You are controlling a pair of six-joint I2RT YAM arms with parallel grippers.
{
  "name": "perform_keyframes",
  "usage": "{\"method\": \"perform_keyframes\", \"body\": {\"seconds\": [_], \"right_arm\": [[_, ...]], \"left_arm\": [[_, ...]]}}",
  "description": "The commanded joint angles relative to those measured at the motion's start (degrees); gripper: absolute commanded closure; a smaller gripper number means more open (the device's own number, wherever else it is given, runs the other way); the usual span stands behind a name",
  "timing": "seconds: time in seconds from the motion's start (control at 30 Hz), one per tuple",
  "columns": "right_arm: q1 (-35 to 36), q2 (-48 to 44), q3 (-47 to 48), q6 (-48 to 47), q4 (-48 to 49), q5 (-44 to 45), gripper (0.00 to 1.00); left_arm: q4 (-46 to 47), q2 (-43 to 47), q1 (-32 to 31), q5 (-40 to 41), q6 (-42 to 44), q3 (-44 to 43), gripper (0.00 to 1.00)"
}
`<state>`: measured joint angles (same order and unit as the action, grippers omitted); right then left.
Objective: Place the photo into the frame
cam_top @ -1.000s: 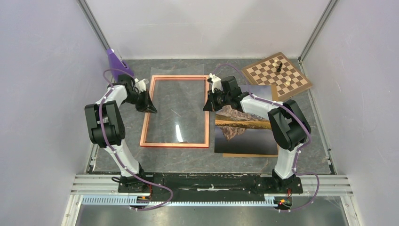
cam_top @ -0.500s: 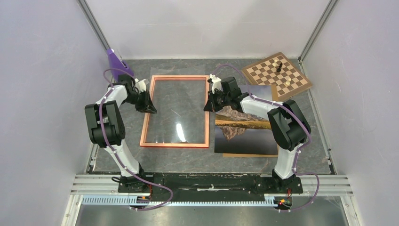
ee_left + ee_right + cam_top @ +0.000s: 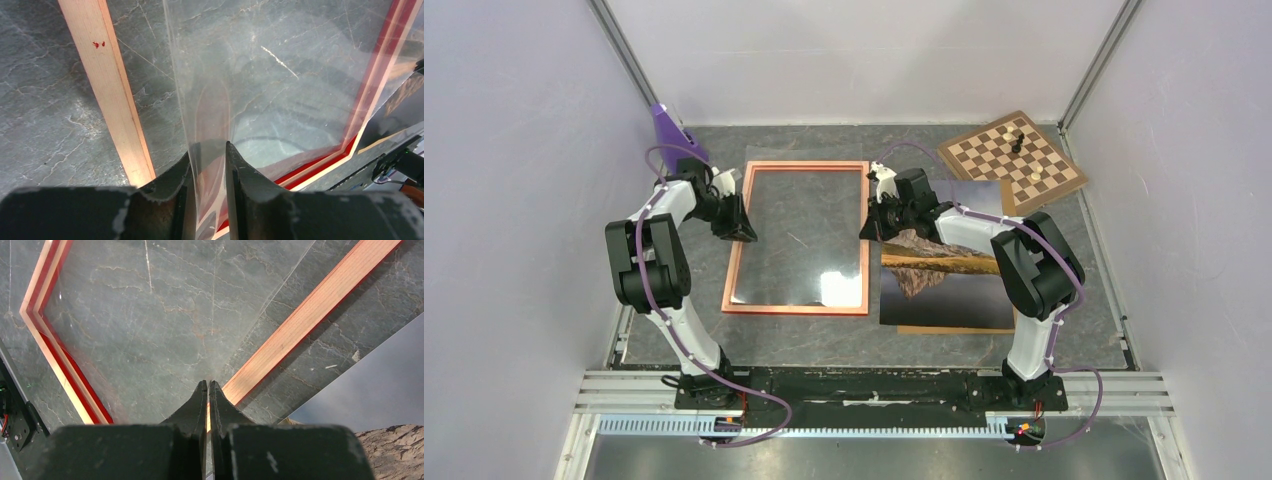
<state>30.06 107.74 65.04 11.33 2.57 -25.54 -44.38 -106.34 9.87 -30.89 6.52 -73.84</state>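
Note:
The orange-red frame (image 3: 796, 308) lies flat at the table's middle. A clear pane (image 3: 802, 235) hangs over its opening, held at the right side. My left gripper (image 3: 746, 232) is opening around the pane's left edge; in the left wrist view the pane (image 3: 260, 75) runs between the fingers (image 3: 170, 180), above the frame's rail (image 3: 112, 95). My right gripper (image 3: 869, 228) is shut on the pane's right edge; the right wrist view shows the gripper (image 3: 208, 385) pinched thin over the frame's rail (image 3: 300, 325). The photo (image 3: 949, 280) lies face up right of the frame, also in the right wrist view (image 3: 380, 385).
A brown backing board (image 3: 954, 329) peeks out under the photo's near edge. A chessboard (image 3: 1012, 160) with a few pieces sits at the back right. A purple object (image 3: 667, 128) stands at the back left corner. Walls close in on both sides.
The glare on the clear pane has slid right and spread, so the pane has changed tilt a little. The right gripper has edged slightly right. Only the right gripper stays shut on the pane.

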Motion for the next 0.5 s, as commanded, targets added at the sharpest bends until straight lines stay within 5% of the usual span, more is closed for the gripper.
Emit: {"method": "perform_keyframes", "body": {"seconds": [0.0,0.47], "right_arm": [[-0.71,-1.48,-0.61,-1.67,0.37,2.86,1.0],[-0.73,-1.75,-1.47,-1.65,1.03,3.61,1.0]], "left_arm": [[3.42,-0.96,0.85,6.63,4.4,-0.26,0.69],[3.86,-1.58,0.84,8.39,4.63,-0.33,0.61]]}}
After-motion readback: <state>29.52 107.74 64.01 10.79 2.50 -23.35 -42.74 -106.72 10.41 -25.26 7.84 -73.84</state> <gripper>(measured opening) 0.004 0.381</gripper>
